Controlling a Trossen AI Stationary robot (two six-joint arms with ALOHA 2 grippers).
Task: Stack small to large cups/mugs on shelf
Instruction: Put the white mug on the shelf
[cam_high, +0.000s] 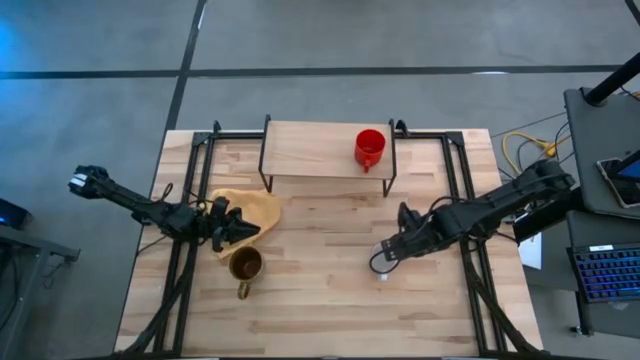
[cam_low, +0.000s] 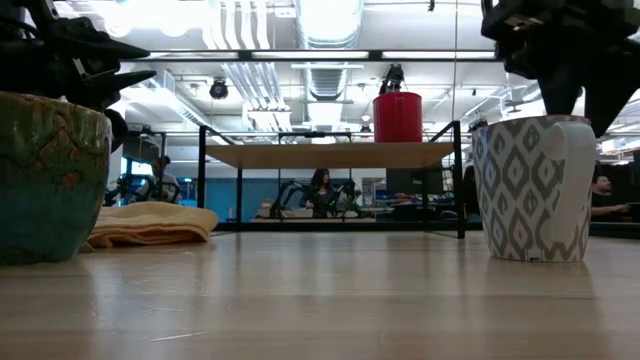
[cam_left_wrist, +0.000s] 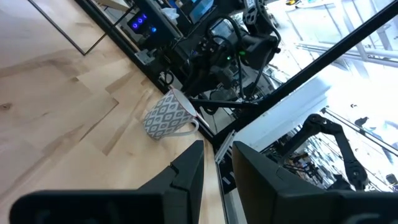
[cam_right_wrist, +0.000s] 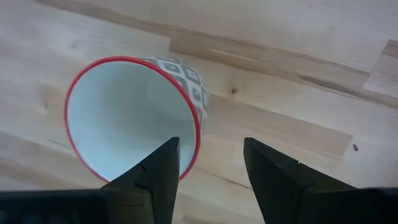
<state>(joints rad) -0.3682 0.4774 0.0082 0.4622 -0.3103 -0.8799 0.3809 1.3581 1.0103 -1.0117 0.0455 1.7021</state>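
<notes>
A red mug (cam_high: 369, 148) stands upright on the light-wood shelf (cam_high: 310, 150) at the table's far side; both also show in the low view, the mug (cam_low: 397, 117) on the shelf (cam_low: 320, 155). A white mug (cam_right_wrist: 134, 118) with a grey diamond pattern and a red rim stands upright on the table (cam_high: 383, 258). My right gripper (cam_right_wrist: 211, 165) is open just above it, one finger over its hollow and one outside its wall. A brown-olive mug (cam_high: 245, 265) stands on the table. My left gripper (cam_high: 235, 235) hovers beside it, slightly open and empty.
A yellow cloth (cam_high: 250, 208) lies on the table left of the shelf, under my left arm. Black metal frame rails (cam_high: 455, 180) run along the table's left and right sides. Bare tabletop (cam_high: 320, 300) lies between the two mugs and toward the near edge.
</notes>
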